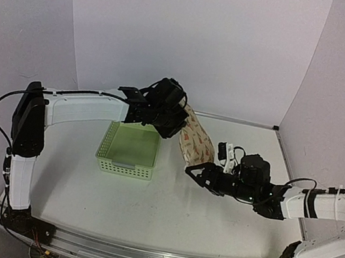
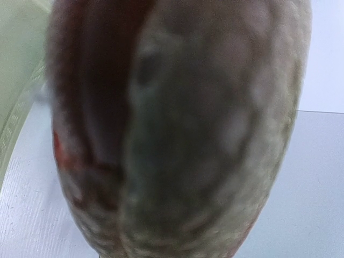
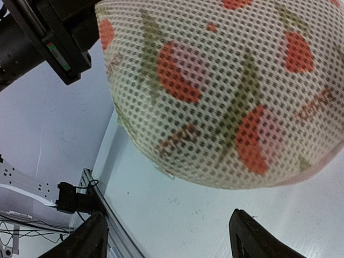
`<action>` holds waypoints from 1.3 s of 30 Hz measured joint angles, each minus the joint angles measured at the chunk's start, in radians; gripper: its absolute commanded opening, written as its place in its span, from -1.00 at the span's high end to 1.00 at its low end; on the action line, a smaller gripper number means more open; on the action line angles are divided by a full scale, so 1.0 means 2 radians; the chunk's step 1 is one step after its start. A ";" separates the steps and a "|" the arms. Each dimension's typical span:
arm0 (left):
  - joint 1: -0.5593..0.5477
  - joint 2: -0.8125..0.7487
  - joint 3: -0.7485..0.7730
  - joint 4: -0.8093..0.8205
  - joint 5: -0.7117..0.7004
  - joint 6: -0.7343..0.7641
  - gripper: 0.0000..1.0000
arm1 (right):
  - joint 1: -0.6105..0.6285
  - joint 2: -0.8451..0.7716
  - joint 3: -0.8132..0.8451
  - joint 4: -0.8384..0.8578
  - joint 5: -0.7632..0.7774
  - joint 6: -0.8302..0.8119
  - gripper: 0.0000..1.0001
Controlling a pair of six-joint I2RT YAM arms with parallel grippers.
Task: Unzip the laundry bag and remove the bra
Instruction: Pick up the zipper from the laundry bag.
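Observation:
The laundry bag (image 1: 195, 141), cream mesh with orange-red and green motifs, hangs tilted from my left gripper (image 1: 173, 117), which is shut on its upper end above the table. In the left wrist view the bag (image 2: 215, 134) fills the frame as a blur and my fingers are hidden. A dark maroon blur (image 2: 86, 80) on its left side may be the bra; I cannot tell. My right gripper (image 1: 192, 170) is open and empty just below the bag's lower end. In the right wrist view the bag (image 3: 226, 91) hangs above the open right gripper (image 3: 169, 239), apart from it.
A light green lattice basket (image 1: 128, 150) stands on the table to the left of the bag, under my left forearm; its edge shows in the left wrist view (image 2: 13, 107). White walls close the back and sides. The metal rail (image 1: 138, 256) runs along the near edge.

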 measured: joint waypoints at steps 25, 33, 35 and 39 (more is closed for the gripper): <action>0.003 -0.011 -0.004 -0.016 -0.013 -0.050 1.00 | 0.043 0.128 0.055 0.138 0.087 0.028 0.04; 0.003 -0.014 -0.004 -0.016 -0.012 -0.050 1.00 | 0.046 0.134 0.056 0.146 0.096 0.035 0.34; 0.003 -0.014 -0.004 -0.016 -0.012 -0.050 1.00 | 0.046 0.134 0.056 0.146 0.098 0.037 0.48; 0.003 -0.014 -0.004 -0.016 -0.011 -0.050 1.00 | 0.046 0.134 0.056 0.146 0.101 0.038 0.71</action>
